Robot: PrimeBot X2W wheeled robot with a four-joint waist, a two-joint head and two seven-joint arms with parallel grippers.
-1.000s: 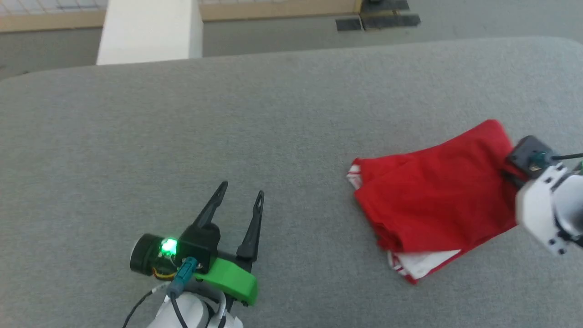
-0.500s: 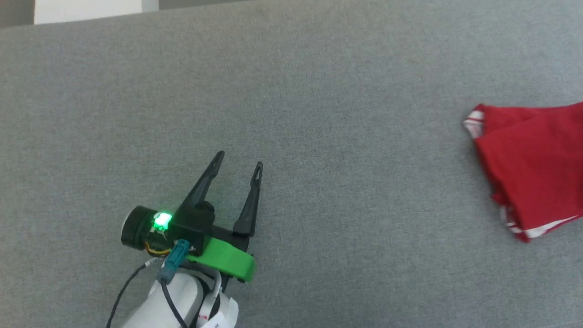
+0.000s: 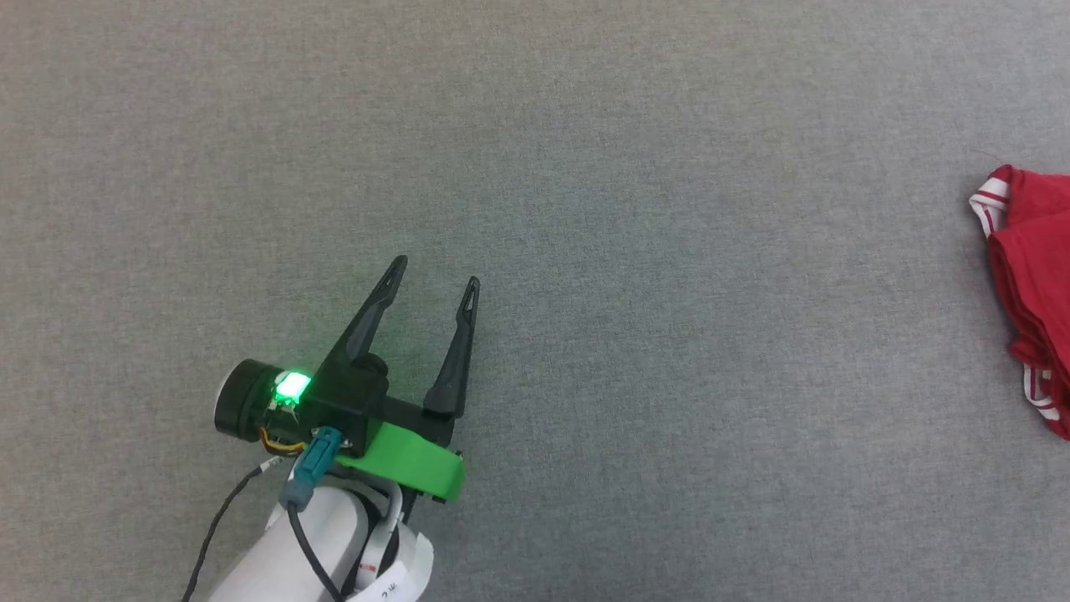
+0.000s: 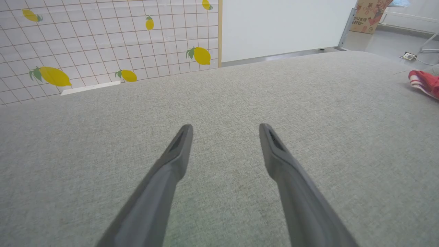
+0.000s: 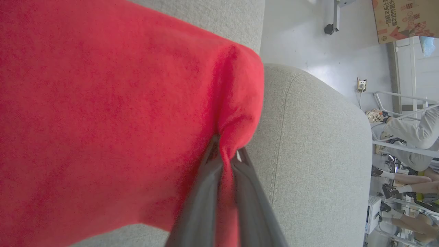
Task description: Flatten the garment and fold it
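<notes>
The garment point(image 3: 1032, 259), a red jersey T-shirt with red-and-white striped trim, lies folded on the grey fabric-covered tabletop point(image 3: 669, 167). From the head camera only its near end is in view, and two bits of striped trim show on that end.

The left pincer point(image 3: 436, 272) stands wide open and holds nothing. Its two dark fingers point over bare grey cloth, well apart from the shirt. A green light point(image 3: 291, 386) glows on its wrist housing. Whether the fingertips touch the cloth cannot be told.

Through the left wrist camera the spread left pincer point(image 4: 225, 127) faces the tabletop's far edge. The garment point(image 4: 423, 80) lies off toward the far right corner, striped trim showing. Beyond that edge stand a tiled wall with lemon prints point(image 4: 103, 41), a white panel point(image 4: 281, 24) and a cardboard box point(image 4: 372, 13).

In the right wrist view the right pincer point(image 5: 226, 147) is closed on a fold of the garment point(image 5: 103, 103). Red cloth is pinched between its dark fingers at the shirt's edge, close to a rounded corner of the tabletop point(image 5: 308, 137). Past that corner a person's legs point(image 5: 404, 185) are visible on the floor.
</notes>
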